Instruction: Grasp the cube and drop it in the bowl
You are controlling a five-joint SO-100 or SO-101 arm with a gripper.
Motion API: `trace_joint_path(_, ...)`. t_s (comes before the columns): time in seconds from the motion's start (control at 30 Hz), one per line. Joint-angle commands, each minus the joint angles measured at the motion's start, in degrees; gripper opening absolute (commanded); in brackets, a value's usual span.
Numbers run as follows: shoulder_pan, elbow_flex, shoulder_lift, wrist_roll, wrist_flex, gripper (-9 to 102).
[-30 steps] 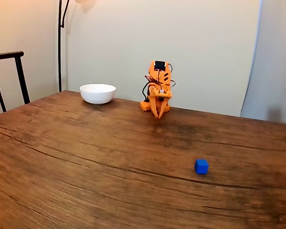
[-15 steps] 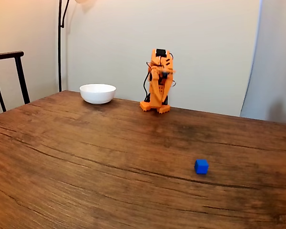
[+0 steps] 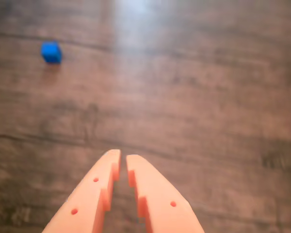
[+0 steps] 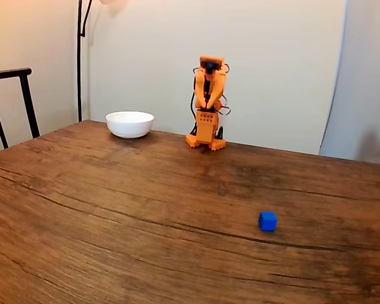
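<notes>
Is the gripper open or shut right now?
Nearly shut and empty. In the wrist view the gripper has its two orange jaws almost meeting at the tips, a thin gap between them, nothing held. The cube lies far off on the table.

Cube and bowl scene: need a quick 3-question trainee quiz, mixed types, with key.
1. True or false: the cube already lies in the bowl.
2. In the wrist view, the cube lies toward which corner? A upper left, B lower right, C lower left.
3. Fill in: the tool holds ____.

Key: 1 false, it sits on the bare table, far from the bowl. 2 A. 3 nothing, its fingers are nearly together with only a narrow gap.
</notes>
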State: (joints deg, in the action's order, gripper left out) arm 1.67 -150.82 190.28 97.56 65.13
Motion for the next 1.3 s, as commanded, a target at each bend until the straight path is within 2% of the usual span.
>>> trace_joint_path(0.0,-0.5,1.8,-0.4,-0.5,-4.8,0)
trace_joint_path(0.37,-1.4,2.0,-2.2,-0.2,-17.1,0)
trace_joint_path(0.57,-0.8,8.6,-20.7,3.7,-28.0,0)
trace_joint_path(0.8,3.1,24.6,-44.4,8.4,-28.7,0)
trace_joint_path(1.03,7.6,32.5,-57.7,8.1,-30.1,0)
trace_joint_path(1.27,12.3,32.3,-68.6,8.1,-45.1,0)
